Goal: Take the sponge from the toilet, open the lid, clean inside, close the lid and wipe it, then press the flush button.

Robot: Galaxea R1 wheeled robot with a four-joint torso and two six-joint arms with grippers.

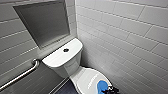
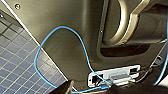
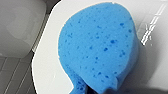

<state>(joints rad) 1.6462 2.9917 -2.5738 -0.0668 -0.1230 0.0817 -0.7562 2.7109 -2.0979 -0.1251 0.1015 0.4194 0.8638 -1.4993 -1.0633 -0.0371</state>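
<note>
The white toilet stands in the corner, its tank top carrying the dark round flush button. The glossy white lid is down. On the lid's near end lies the bright blue sponge. My right gripper is at the sponge's near edge. In the right wrist view the sponge is large against the lid, and its near edge is pinched inward where the jaws close on it.
A steel grab bar runs along the left wall below a recessed niche. A white tiled wall stands close on the toilet's right. Dark floor tiles and a loose blue cable appear in the left wrist view.
</note>
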